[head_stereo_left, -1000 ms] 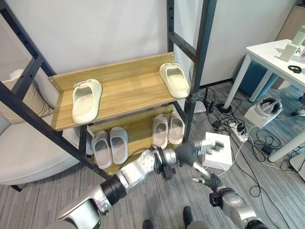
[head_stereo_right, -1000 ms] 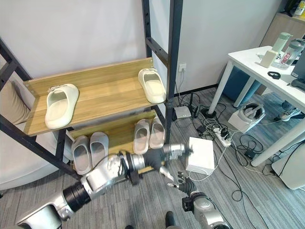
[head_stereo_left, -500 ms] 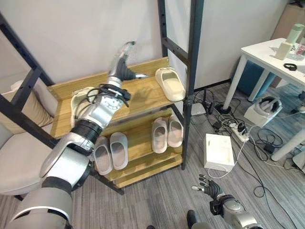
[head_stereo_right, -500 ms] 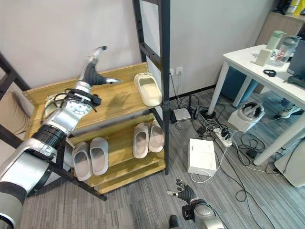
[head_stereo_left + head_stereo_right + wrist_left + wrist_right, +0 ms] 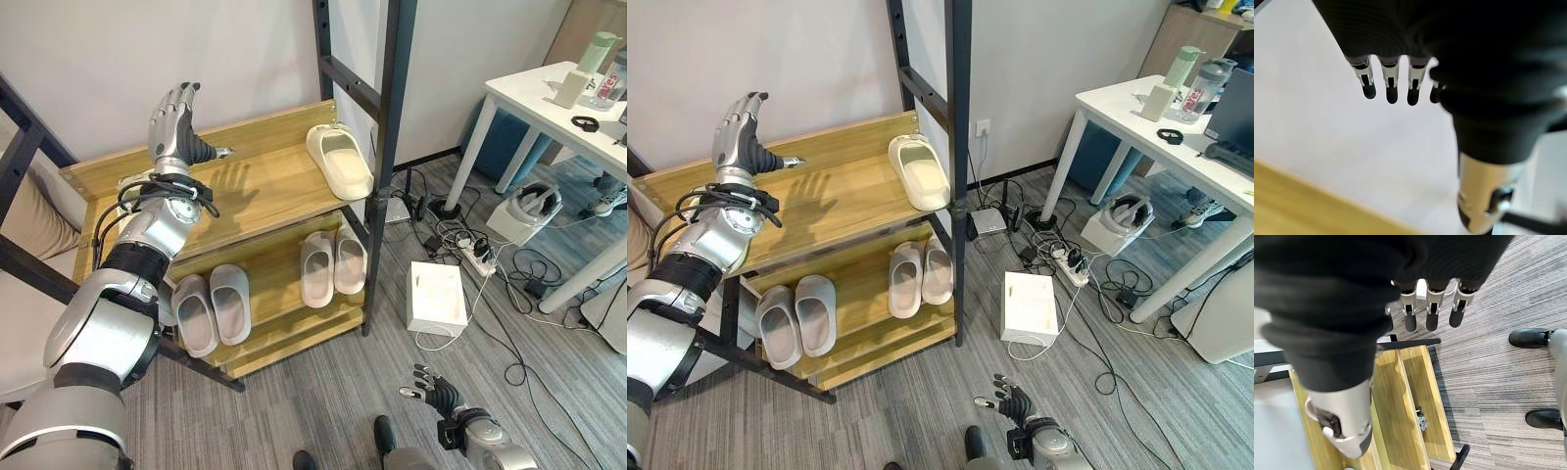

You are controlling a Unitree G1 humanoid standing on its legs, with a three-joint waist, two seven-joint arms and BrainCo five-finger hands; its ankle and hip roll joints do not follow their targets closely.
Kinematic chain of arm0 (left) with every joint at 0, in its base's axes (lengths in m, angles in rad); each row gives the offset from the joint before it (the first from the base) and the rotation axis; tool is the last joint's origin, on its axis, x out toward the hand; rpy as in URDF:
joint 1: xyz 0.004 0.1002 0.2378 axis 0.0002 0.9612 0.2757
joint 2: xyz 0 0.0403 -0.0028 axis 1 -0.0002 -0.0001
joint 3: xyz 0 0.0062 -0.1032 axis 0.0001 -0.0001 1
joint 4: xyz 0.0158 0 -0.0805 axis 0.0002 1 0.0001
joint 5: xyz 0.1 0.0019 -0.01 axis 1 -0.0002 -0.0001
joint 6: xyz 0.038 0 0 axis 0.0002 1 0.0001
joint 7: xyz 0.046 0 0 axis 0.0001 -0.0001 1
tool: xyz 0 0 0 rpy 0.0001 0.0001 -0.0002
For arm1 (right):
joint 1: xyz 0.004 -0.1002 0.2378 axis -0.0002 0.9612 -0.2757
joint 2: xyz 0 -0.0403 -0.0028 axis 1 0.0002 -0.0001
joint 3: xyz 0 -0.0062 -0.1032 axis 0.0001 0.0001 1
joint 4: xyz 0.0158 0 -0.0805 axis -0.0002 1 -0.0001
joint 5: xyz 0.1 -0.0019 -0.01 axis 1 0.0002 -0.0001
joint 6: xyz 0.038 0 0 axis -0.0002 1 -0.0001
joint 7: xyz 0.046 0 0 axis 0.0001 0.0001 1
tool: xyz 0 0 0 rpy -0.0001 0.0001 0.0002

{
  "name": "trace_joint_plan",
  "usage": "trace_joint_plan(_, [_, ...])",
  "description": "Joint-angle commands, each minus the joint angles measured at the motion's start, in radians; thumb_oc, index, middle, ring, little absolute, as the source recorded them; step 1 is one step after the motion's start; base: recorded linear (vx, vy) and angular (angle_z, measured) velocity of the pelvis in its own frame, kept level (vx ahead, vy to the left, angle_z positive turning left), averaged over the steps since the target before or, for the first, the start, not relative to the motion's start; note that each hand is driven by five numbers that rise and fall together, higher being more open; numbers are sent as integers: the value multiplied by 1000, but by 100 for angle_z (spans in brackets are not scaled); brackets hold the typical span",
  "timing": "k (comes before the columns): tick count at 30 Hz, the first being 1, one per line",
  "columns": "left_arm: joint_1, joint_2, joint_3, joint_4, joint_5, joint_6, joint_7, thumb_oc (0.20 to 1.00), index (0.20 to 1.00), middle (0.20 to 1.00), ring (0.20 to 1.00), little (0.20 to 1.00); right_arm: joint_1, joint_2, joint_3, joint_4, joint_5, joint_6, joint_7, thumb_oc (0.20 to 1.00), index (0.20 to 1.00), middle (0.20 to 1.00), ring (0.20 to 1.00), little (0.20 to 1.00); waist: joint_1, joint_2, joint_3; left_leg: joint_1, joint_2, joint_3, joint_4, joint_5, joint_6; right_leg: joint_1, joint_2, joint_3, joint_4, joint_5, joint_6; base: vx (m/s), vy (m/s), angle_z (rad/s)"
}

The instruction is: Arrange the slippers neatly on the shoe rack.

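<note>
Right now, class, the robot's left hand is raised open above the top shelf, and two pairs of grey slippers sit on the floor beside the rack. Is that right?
Not quite. The grey slippers sit on the rack's lower shelf, not the floor, as the left eye view shows. The left hand is indeed raised open above the top shelf.

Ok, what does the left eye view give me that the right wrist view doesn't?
Left eye view alone: the open left hand raised over the top shelf, a cream slipper at that shelf's right end, grey slippers on the lower shelf, a white box on the floor. Right wrist view alone: the right hand's straight fingers from close up. Both: the shoe rack and the right hand low over the grey carpet.
</note>
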Motion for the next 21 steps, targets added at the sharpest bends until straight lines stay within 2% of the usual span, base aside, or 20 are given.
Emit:
trace_joint_plan(1, [-61, 69, 80, -27, 11, -36, 50, 1000, 1000, 1000, 1000, 1000, -41, 36, 13, 9, 18, -43, 9, 1000, 1000, 1000, 1000, 1000, 23, -19, 10, 74, -4, -83, -1, -42, -53, 66, -52, -25, 8, -37, 89, 10, -20, 11])
trace_joint_plan(7, [18, 146, 96, -70, 64, -25, 27, 1000, 1000, 1000, 1000, 1000, -45, 40, 10, 7, 9, -41, 5, 1000, 1000, 1000, 1000, 1000, 46, -11, 11, 74, -5, -94, -1, -41, -54, 78, -52, -40, 2, -40, 88, 3, -8, 12])
trace_joint_plan(11, [18, 183, 49, -27, 140, -6, 20, 1000, 1000, 1000, 1000, 1000, -44, 35, 18, 10, 8, -39, 6, 1000, 1000, 1000, 1000, 1000, 51, -7, 17, 72, -5, -97, -1, -39, -54, 76, -53, -44, 1, -39, 89, -6, 2, 5])
trace_joint_plan(21, [-82, 135, -100, 223, 251, 53, 9, 1000, 1000, 1000, 1000, 1000, -55, 9, 45, -7, 34, -44, 1, 1000, 1000, 1000, 1000, 1000, 30, -19, 45, 52, -3, -74, -1, -38, -50, 38, -53, -23, 9, -29, 94, -6, 7, -3])
